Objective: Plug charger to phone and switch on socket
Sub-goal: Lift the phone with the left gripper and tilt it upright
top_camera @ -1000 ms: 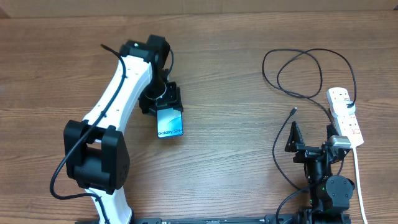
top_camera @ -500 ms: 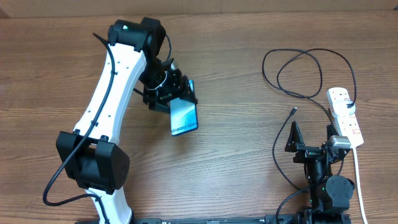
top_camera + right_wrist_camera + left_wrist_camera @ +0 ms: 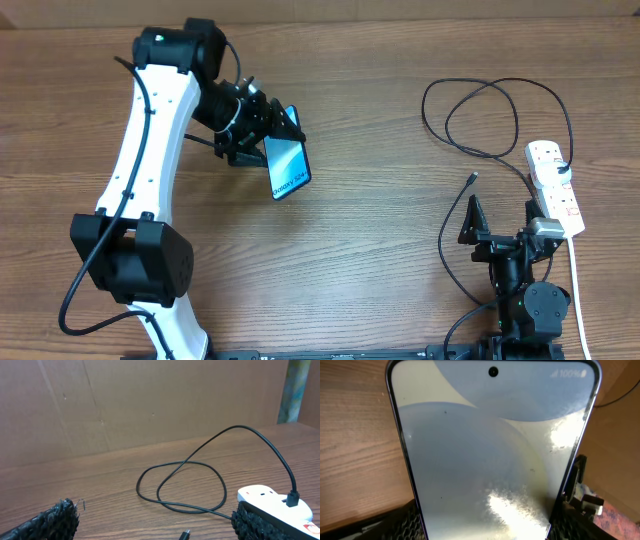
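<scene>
The left gripper [image 3: 264,140] is clamped on the long sides of the phone [image 3: 289,170], holding it tilted above the table [image 3: 380,280], probably so the free end is exposed for plugging. The right gripper [image 3: 500,218] waits wide open and empty beside the power strip [image 3: 556,188]. The connector tip [image 3: 472,179] of the charger cable [image 3: 490,95] lies just ahead of it, far from the phone

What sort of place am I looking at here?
Probably a robot test bench in a lab: a white-and-black robot arm holds a slim blue-screened smartphone over a wood-grain table, with plain brown cardboard behind.
</scene>
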Robot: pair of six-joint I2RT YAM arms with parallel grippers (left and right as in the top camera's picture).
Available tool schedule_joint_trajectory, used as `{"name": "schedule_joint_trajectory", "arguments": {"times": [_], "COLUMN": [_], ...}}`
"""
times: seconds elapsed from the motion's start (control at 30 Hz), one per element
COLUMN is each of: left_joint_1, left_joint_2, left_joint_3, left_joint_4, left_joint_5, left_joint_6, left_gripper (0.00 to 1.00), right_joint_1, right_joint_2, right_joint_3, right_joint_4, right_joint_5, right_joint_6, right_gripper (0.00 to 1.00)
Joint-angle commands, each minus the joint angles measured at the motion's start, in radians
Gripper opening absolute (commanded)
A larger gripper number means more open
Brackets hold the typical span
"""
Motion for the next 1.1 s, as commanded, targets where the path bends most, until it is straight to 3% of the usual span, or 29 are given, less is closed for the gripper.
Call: {"name": "schedule_joint_trajectory", "arguments": {"times": [0.0, 0.27, 0.47, 1.07], "left_joint_1": [-0.002, -0.003, -0.005, -0.006], "left_joint_2": [0.008, 0.127, 0.188, 0.209], "left_joint_3": [0.026, 0.023, 0.022, 0.022], "left_joint_4": [0.004, -0.042, -0.041, -0.042], "left_joint_5": [0.021, 0.063, 0.109, 0.106], "left_joint_6": [0.006, 0.114, 0.181, 0.215], "left_gripper": [0.46, 0.4, 0.42, 0.42], "right_joint_1": [-0.002, -0.002, -0.002, -0.002], "right_joint_2": [-0.012, -0.012, -0.011, -0.012], "right_joint_3": [-0.01, -0.01, -0.01, -0.01], "right_joint_4": [0.006, 0.006, 0.006, 0.006], "right_joint_5": [-0.001, -0.001, -0.001, -0.001], "right_joint_6": [-0.004, -0.004, -0.004, -0.004], "right_gripper": [1.0, 1.0, 1.0, 1.0]}}
